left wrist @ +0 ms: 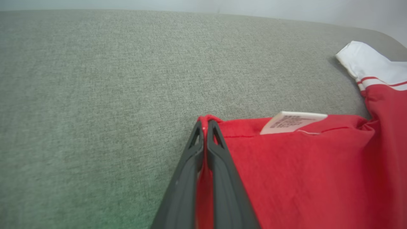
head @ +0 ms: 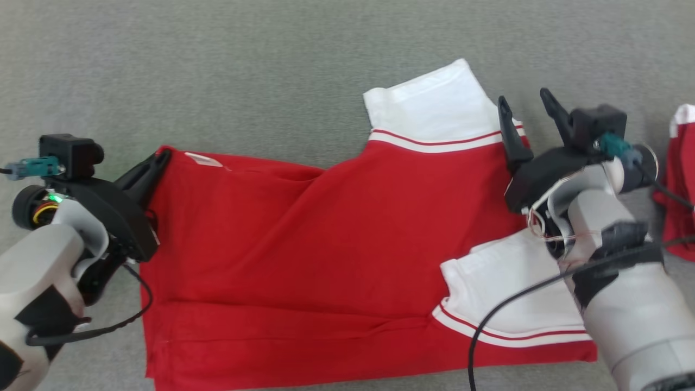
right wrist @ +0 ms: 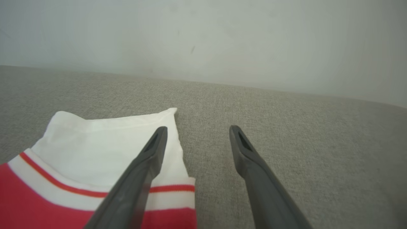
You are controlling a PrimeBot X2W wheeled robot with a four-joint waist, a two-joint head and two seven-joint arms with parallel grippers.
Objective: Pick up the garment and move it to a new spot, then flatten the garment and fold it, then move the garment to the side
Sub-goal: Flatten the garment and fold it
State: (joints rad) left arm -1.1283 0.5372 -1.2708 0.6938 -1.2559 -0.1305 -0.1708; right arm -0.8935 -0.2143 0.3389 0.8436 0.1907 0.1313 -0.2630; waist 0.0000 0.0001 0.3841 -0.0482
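The garment [head: 326, 244] is a red shirt with white, red-striped sleeves, spread flat on the grey fabric surface. My left gripper [head: 162, 156] is shut on its far left corner; the left wrist view shows both fingers pressed together on that corner [left wrist: 206, 124] of the garment [left wrist: 302, 178], beside a white care label [left wrist: 292, 121]. My right gripper [head: 525, 103] stands open at the far white sleeve's right edge. In the right wrist view its left finger [right wrist: 149, 159] lies over the sleeve [right wrist: 95, 149] and the right finger [right wrist: 244, 152] is over bare surface, the sleeve's right edge between them.
Another red and white piece of cloth [head: 678, 179] lies at the right edge. The grey fabric surface [head: 217, 70] stretches bare behind and left of the shirt. A pale wall [right wrist: 203, 38] rises beyond the surface's far edge.
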